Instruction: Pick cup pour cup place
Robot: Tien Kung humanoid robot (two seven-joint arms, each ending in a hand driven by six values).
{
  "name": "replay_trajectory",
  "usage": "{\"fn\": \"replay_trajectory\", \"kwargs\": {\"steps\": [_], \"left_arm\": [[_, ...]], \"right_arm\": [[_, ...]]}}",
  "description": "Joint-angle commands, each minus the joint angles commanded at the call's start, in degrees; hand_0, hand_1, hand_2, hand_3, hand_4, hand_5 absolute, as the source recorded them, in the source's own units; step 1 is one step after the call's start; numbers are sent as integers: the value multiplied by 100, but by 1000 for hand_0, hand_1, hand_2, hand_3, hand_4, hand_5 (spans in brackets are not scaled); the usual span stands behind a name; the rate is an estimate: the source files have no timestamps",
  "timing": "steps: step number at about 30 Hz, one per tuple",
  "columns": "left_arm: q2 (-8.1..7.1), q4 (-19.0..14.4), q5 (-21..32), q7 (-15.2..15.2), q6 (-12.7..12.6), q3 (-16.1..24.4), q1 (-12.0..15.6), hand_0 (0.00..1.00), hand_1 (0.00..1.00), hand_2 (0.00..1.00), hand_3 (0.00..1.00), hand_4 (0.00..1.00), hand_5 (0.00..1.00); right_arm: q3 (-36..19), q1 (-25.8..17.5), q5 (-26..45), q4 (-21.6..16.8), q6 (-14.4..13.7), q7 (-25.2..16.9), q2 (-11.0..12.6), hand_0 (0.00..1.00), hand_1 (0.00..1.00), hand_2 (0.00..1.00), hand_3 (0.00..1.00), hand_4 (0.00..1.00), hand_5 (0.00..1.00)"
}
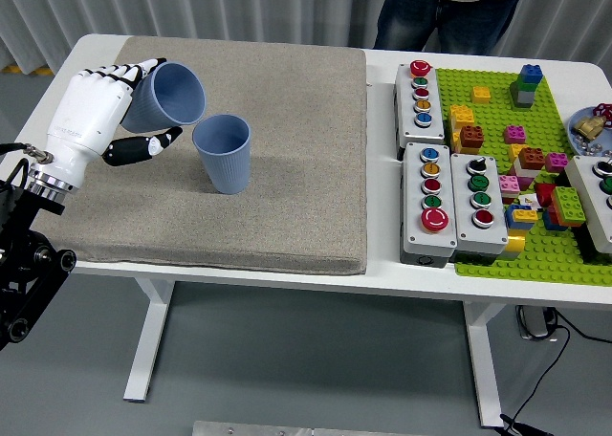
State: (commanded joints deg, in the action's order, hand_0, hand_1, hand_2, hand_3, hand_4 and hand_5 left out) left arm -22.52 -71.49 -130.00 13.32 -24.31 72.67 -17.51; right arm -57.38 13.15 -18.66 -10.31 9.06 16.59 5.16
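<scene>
Head view. Left robot hand (107,106), upper left of frame, fingers wrapped round a blue held cup (167,97), thumb under it. Cup is lifted and tipped, mouth facing right and down toward the standing cup (223,153), which sits upright on the grey mat (287,187) just right of and below the held one. Rims near, not clearly touching. Contents of either cup: cannot tell. Right robot hand not visible. Person (449,10) stands at top of frame, one hand partly in view.

Risks, as judged:
- Held cup's mouth sits left of the standing cup's opening; anything pouring out could land on the mat.
- Further tilt could knock the lower rim against the standing cup and topple it.
- Fingertips are near the rim on a tapered wall; the cup could slip.

Button boxes (449,202) and brick plate (535,168) on the desk (382,273) lie well apart at right.
</scene>
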Motion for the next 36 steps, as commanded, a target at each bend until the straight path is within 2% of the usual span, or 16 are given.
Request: {"fn": "replay_trajectory", "kwargs": {"steps": [5, 14, 20, 27, 36], "left_arm": [[-206, -20, 0, -67, -74, -248, -107, 462, 556, 714, 687, 640, 262], [-360, -71, 0, -254, -184, -556, -216, 461, 556, 706, 680, 616, 216], [-619, -49, 0, -413, -291, -944, -420, 461, 556, 704, 680, 608, 205], [-822, 8, 0, -591, -411, -1316, -646, 461, 553, 703, 678, 610, 219], [-912, 52, 0, -667, -534, -1573, -747, 462, 552, 701, 676, 608, 207]], "right_arm": [[16, -5, 25, 0, 1, -13, 9, 765, 703, 746, 625, 204, 228], [13, -10, 35, 0, 1, -15, 11, 765, 703, 746, 625, 206, 226], [35, 9, 73, 0, -1, -30, 33, 765, 703, 746, 626, 207, 227], [77, 29, 139, 0, -11, -68, 64, 766, 703, 746, 626, 208, 228], [75, 27, 136, 0, -20, -76, 71, 766, 703, 746, 626, 209, 225]]}}
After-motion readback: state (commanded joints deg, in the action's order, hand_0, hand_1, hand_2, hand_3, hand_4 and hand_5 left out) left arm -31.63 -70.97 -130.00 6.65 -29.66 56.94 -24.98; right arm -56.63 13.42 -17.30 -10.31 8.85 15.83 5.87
